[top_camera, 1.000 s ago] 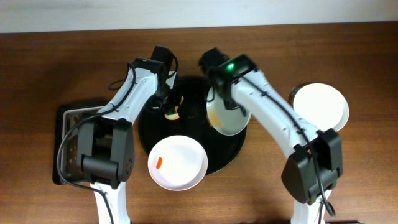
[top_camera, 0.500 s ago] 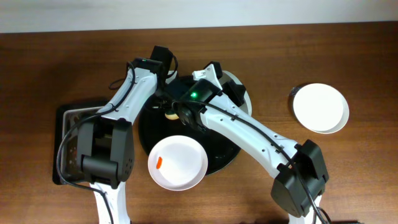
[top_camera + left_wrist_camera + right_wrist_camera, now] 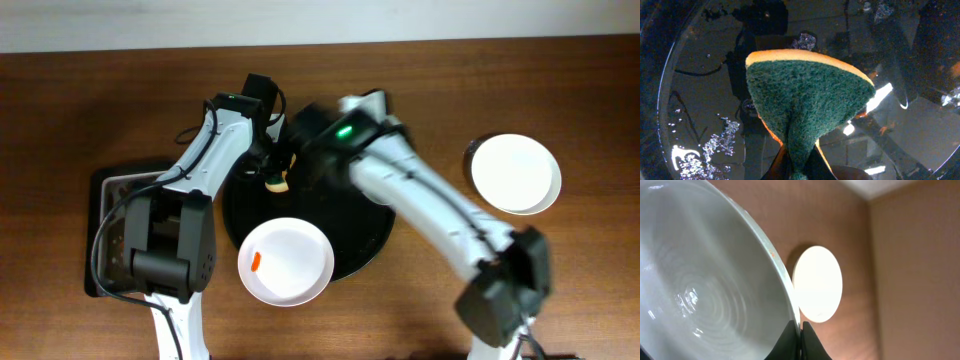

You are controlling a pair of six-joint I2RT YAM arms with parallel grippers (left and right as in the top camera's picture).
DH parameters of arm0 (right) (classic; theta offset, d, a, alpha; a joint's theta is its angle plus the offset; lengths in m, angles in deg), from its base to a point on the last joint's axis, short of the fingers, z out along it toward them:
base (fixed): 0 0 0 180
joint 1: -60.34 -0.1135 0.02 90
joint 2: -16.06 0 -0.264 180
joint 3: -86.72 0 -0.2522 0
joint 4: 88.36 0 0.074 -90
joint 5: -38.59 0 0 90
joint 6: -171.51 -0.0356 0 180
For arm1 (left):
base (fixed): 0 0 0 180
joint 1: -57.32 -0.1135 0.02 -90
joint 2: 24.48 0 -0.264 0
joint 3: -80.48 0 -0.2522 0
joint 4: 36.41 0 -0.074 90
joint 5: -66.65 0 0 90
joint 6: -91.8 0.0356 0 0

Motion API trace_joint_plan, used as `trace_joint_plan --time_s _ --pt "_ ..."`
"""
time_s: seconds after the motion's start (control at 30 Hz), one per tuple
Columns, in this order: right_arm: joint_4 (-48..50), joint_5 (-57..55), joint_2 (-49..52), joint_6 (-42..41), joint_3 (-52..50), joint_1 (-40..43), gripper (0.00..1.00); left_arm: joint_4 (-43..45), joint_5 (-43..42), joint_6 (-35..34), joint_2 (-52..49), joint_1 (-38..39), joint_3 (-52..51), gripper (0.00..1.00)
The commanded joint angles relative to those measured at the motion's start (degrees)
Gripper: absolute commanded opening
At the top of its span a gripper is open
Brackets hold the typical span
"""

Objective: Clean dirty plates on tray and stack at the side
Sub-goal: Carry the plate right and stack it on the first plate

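Note:
The black round tray (image 3: 365,240) lies mid-table. One dirty plate (image 3: 285,262) with an orange smear rests on its front left rim. My left gripper (image 3: 800,170) is shut on a green-and-yellow sponge (image 3: 805,95), held just above the wet tray floor (image 3: 700,100); the sponge also shows in the overhead view (image 3: 277,181). My right gripper (image 3: 801,330) is shut on the rim of a white plate (image 3: 700,280), held tilted in the air. In the overhead view that arm (image 3: 420,190) is blurred and hides this plate. A clean white plate (image 3: 515,173) lies on the table at the right, also in the right wrist view (image 3: 817,284).
A smaller rectangular dark tray (image 3: 105,185) sits at the left, partly under my left arm. A small dark object (image 3: 472,152) peeks out beside the right-hand plate. The wall edge runs along the table's far side.
My right arm has risen and tilted with the plate in its grip and is still moving, blurred. The left arm and sponge have stayed put.

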Motion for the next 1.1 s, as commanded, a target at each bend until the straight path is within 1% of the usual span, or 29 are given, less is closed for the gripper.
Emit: trace_joint_plan --time_s 0.0,0.03,0.1,0.13,0.2,0.27,0.33,0.4,0.5,0.53,0.57,0.6,0.63,0.67,0.7,0.73,0.77,0.8,0.87,0.9,0.93,0.97,1.03,1.07 --pt "0.6 22.6 -11.1 2.7 2.3 15.5 0.04 0.2 -0.8 0.8 -0.2 -0.4 -0.2 0.05" --pt "1.1 27.8 -12.3 4.6 2.3 19.8 0.04 0.3 -0.8 0.8 -0.2 -0.4 -0.2 0.05" --pt "1.8 47.3 -13.4 11.7 2.2 38.5 0.04 0.3 -0.8 0.8 -0.2 -0.4 -0.2 0.05" --pt "2.1 50.8 -12.7 12.7 1.9 45.5 0.04 0.3 -0.8 0.8 -0.2 -0.4 -0.2 0.05" --pt "2.7 52.9 -10.4 14.2 1.0 57.8 0.04 0.4 -0.8 0.8 -0.2 -0.4 -0.2 0.05" --pt "3.5 53.5 -6.0 15.2 0.1 67.1 0.05 0.4 -0.8 0.8 -0.2 -0.4 -0.2 0.05" --pt "7.3 53.8 -2.8 15.2 -2.9 68.4 0.05 0.4 -0.8 0.8 -0.2 -0.4 -0.2 0.05" --pt "10.6 53.5 -0.7 14.5 -5.8 68.3 0.05 0.4 -0.8 0.8 -0.2 -0.4 -0.2 0.05" --pt "14.0 53.1 -0.2 13.5 -10.4 68.4 0.05 0.4 -0.8 0.8 -0.2 -0.4 -0.2 0.05" --pt "16.7 53.1 -0.2 13.5 -13.1 68.3 0.09 0.4 -0.8 0.8 -0.2 -0.4 -0.2 0.05" --pt "19.5 53.2 -0.2 13.0 -15.5 68.3 0.17 0.8 -0.8 0.8 -0.2 -0.4 -0.2 0.06" --pt "21.1 53.3 -0.2 13.1 -16.8 68.3 0.3 1.0 -0.8 0.8 -0.2 -0.4 -0.2 0.05" --pt "21.2 53.4 -0.5 13.1 -16.6 68.3 0.34 1.1 -0.8 0.8 -0.2 -0.4 -0.2 0.06" --pt "19.5 54.1 -2.2 13.1 -15.3 68.3 0.35 1.2 -0.8 0.8 -0.2 -0.4 -0.2 0.06" --pt "18.0 57.5 -5.0 15.1 -14.0 67.5 0.36 1.3 -0.9 0.8 -0.2 -0.4 -0.2 0.05" --pt "16.3 62.2 -11.1 17.2 -13.3 64.9 0.37 1.2 -1.6 2.1 0.0 -0.4 -0.1 0.04" --pt "15.7 64.2 -15.1 18.4 -13.3 62.2 0.39 0.8 -3.9 3.1 0.9 -0.4 -0.1 0.04" --pt "14.3 64.3 -20.2 18.4 -13.3 56.8 0.42 0.3 -5.4 4.2 3.0 -0.4 -0.1 0.04" --pt "12.9 64.3 -24.3 19.5 -13.3 47.5 0.44 -1.4 -5.1 5.9 8.9 -0.8 -0.1 0.04" --pt "12.3 64.0 -24.4 20.8 -13.4 38.7 0.45 -3.5 -1.3 5.8 14.1 -2.2 -0.1 0.06" --pt "12.3 63.8 -23.8 20.8 -13.7 34.4 0.45 -5.1 0.2 5.8 16.6 -3.6 -0.1 0.06" --pt "12.3 63.0 -23.0 20.7 -13.7 30.7 0.45 -7.0 1.3 5.4 18.4 -5.4 -0.1 0.06" --pt "12.7 62.1 -21.8 20.6 -13.7 25.7 0.45 -12.2 2.1 5.4 21.0 -10.7 -0.1 0.06" --pt "12.7 62.1 -21.3 20.6 -13.7 23.1 0.47 -15.9 5.5 5.4 21.4 -16.6 -0.2 0.06"
